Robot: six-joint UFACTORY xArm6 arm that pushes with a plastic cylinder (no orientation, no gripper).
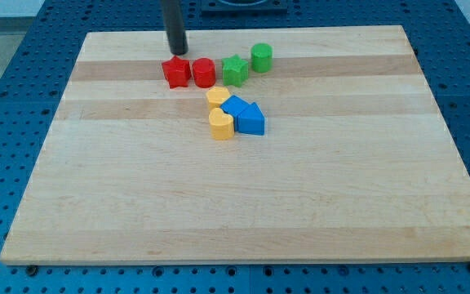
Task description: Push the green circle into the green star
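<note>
The green circle [261, 57] stands near the view's top, just up and right of the green star [234, 69], with a small gap between them. My tip [176, 52] is to the view's left of both, just above the red star [175, 72]. The rod comes down from the view's top edge. The red star and a red round block [204, 73] lie in a row left of the green star.
Below the row sit two yellow blocks [217, 97] [221, 124] and two blue blocks [234, 106] [251, 120], bunched together. The wooden board [243, 204] rests on a blue perforated table [23, 73].
</note>
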